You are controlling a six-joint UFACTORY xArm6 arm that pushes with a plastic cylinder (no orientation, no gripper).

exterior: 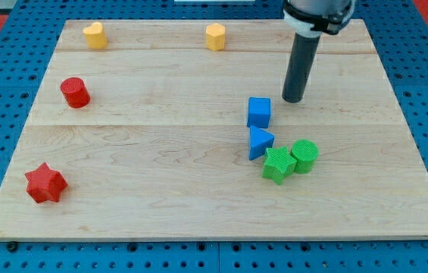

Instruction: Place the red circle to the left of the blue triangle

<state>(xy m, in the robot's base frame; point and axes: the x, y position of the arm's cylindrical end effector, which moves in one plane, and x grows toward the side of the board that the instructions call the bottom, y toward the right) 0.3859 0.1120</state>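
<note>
The red circle [75,92] stands at the view's left on the wooden board [160,167]. The blue triangle [259,142] lies right of centre, just below a blue cube [258,111]. My tip [292,100] rests on the board just right of the blue cube and above the triangle, touching neither. It is far to the right of the red circle.
A green star [278,164] and a green circle [304,155] sit touching, just right of and below the blue triangle. A red star [45,183] is at the lower left. A yellow heart [95,35] and a yellow hexagon [214,36] stand near the top edge.
</note>
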